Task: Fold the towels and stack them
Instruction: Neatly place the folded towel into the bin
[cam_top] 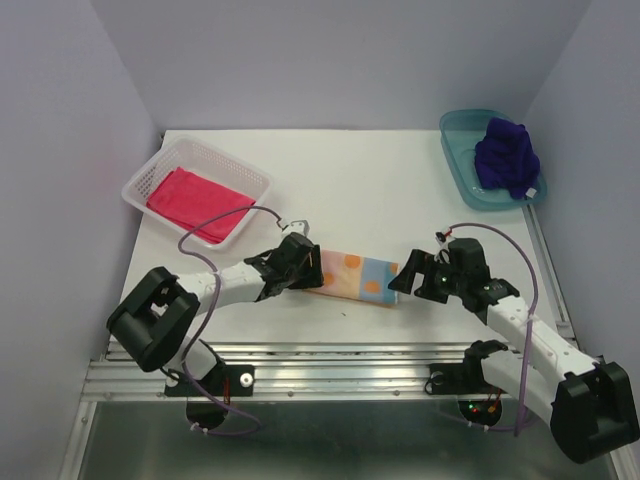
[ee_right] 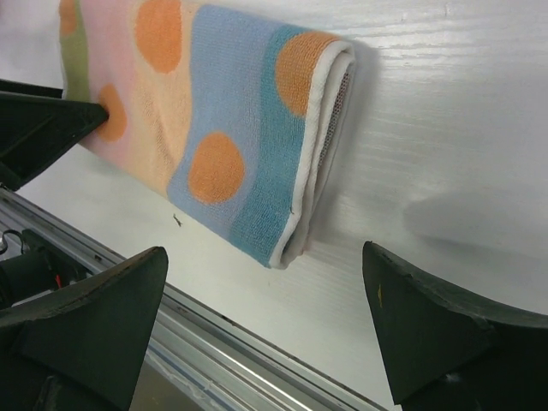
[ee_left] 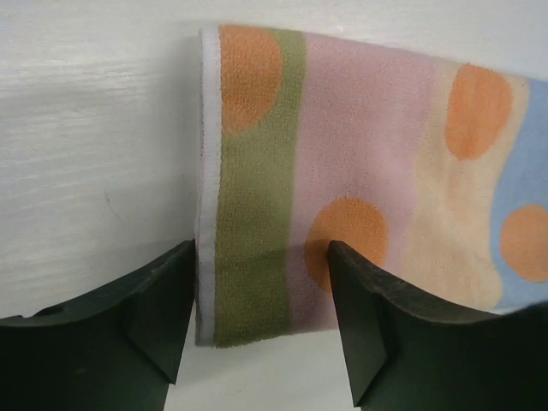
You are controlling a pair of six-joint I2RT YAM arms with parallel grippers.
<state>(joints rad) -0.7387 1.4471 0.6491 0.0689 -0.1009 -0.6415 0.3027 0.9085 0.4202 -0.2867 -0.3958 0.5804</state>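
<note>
The orange polka-dot towel lies folded flat on the white table near the front edge. My left gripper is open at its left end, and the green-striped corner lies between the spread fingers. My right gripper is open wide at its right end, where the folded blue end sits just ahead of the jaws. The pink-red towel lies in the white basket at the back left. The dark purple-blue towel is bunched in the teal tray at the back right.
A metal rail runs along the table's front edge, close under the right gripper. Pale walls close in the table on the left, back and right. Cables loop from both arms over the table.
</note>
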